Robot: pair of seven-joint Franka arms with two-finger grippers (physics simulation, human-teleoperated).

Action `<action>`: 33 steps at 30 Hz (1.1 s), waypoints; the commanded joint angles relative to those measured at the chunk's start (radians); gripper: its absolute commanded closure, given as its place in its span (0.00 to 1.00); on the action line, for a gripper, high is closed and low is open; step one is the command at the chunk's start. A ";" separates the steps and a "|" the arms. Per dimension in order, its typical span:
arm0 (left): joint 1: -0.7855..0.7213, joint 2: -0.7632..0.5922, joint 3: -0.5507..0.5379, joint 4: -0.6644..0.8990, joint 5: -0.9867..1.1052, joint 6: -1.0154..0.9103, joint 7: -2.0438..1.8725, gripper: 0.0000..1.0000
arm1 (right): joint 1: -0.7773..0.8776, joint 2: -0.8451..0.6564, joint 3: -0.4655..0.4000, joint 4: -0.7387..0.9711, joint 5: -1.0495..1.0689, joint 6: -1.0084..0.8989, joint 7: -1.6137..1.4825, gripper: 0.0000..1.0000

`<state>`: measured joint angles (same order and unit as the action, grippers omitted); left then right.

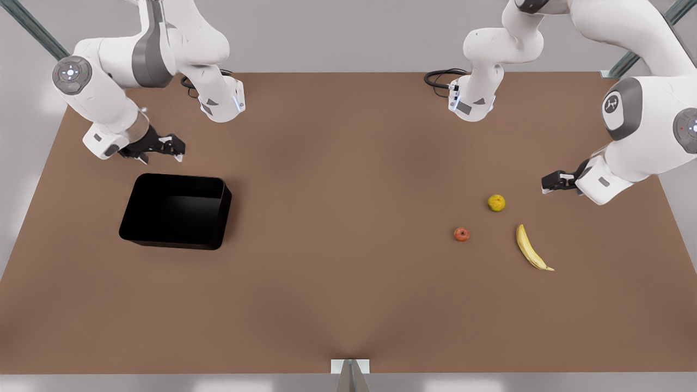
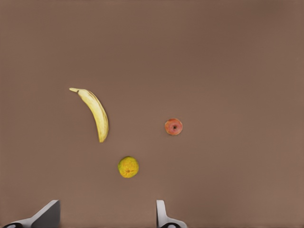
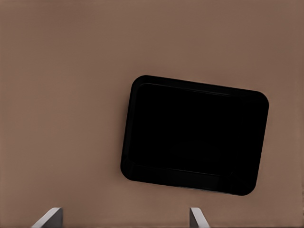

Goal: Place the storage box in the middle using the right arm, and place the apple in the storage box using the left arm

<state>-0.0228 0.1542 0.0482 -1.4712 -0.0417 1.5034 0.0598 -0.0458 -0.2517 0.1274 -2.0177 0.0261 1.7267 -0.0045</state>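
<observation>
The table [image 1: 348, 294] is a broad, flat, matte brown sheet with nothing glossy on it except the storage box [image 1: 175, 211]; that box is a shiny black tub, rectangular with rounded corners and low walls, sitting open side up on the front view's left, well short of the middle. The right wrist view looks straight down into it [image 3: 194, 137] and shows the rim as a thin rounded outline, slightly skewed, which the front view gives only at a slant.

Both arms are smooth white shells with grey joints. The right gripper [image 1: 167, 147] hangs above the table just behind the box, touching nothing, its pale fingers [image 3: 51, 217] set wide apart. The left gripper [image 1: 551, 183] hovers at the front view's right, near the fruit but clear of it, its fingers [image 2: 161, 214] also spread.

The banana [image 1: 531, 249] is a long curved yellow crescent lying flat; the wrist view shows its pointed stem end [image 2: 96, 113]. The yellow fruit [image 1: 496, 202] is round and bumpy [image 2: 128, 167]. The apple [image 1: 461, 234], smallest, is round, red-orange and smooth, resting on bare table apart from the others; its dark stem dimple [image 2: 173, 127] shows best from the left wrist.
</observation>
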 commanded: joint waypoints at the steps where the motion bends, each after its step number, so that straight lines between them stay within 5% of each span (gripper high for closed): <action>1: -0.002 -0.002 -0.001 0.000 0.000 0.000 -0.003 0.00 | 0.000 -0.001 -0.002 0.001 0.000 -0.001 0.000 0.00; 5: -0.002 -0.015 -0.002 0.000 -0.018 -0.026 -0.121 0.00 | -0.058 0.026 -0.075 0.005 0.000 0.014 -0.101 0.00; 9: 0.000 0.073 -0.001 -0.006 -0.302 -0.003 -0.876 0.00 | -0.256 0.153 -0.106 0.020 -0.008 0.067 -0.305 0.00; 12: -0.002 0.156 -0.030 -0.096 -0.550 0.245 -1.247 0.00 | -0.333 0.291 -0.106 0.014 -0.025 0.137 -0.295 0.00; 18: -0.036 0.165 -0.136 -0.452 -1.014 0.759 -1.232 0.00 | -0.359 0.485 -0.110 0.025 0.063 0.292 -0.296 0.00; 25: -0.037 0.179 -0.111 -0.633 -1.366 0.778 -1.051 0.00 | -0.398 0.555 -0.112 0.019 0.061 0.347 -0.305 0.00; 33: -0.036 0.291 0.002 -0.636 -1.577 0.695 -0.807 0.00 | -0.439 0.580 -0.114 0.005 0.060 0.353 -0.362 0.00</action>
<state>-0.0569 0.4550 0.0506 -2.1089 -1.5338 2.1521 -0.7449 -0.4844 0.3291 0.0138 -2.0134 0.0867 2.0786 -0.3652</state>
